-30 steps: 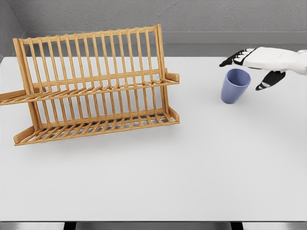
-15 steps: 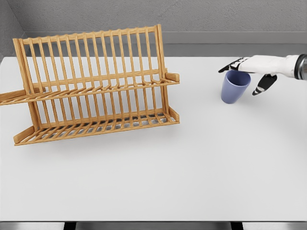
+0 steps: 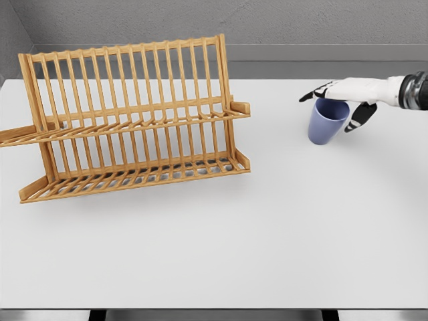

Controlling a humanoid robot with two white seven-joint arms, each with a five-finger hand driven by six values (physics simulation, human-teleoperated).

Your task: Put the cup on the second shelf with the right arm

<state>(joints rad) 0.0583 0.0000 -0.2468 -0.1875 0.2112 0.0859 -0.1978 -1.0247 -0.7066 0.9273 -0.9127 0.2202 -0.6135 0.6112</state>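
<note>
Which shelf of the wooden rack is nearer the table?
The lower shelf. It rests on the table, while the upper shelf sits above it.

My view looks down on a white table that fills nearly all of it. Beyond the table's far edge stands a grey, rough-textured wall with a paler band along its foot. Left of the table another grey wall meets it at a corner. Soft, even light; faint shadows lie on the table.
</note>
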